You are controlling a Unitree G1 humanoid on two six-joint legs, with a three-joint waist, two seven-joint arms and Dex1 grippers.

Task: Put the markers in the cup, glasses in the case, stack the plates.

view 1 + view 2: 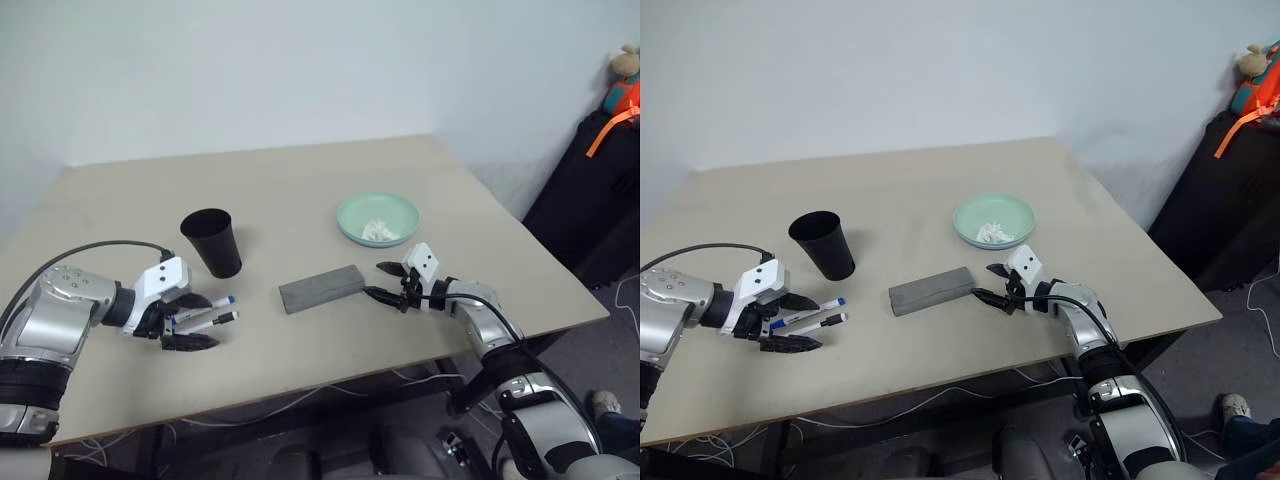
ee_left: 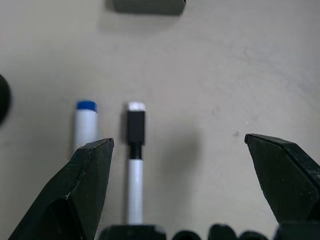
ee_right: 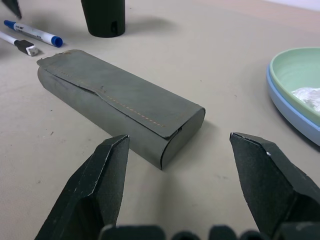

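No readable writing anywhere. Left hand [image 1: 195, 322] spread wide over two markers [image 1: 213, 310] lying on desk [image 1: 300, 190] beside cup [image 1: 212, 241]. Right hand [image 1: 388, 283] open, empty, near closed case [image 1: 320, 288]; plates [image 1: 378, 219] stacked.

Two silver-grey robot arms ending in black two-fingered grippers

Each forearm is clad in rounded, brushed silver casing with black joint sections. A white boxy module is mounted at each wrist, and a black cable is looped along each arm. The left gripper [image 1: 195, 322] and right gripper [image 1: 385, 282] are fitted with matte black, wedge-shaped tapering fingers.
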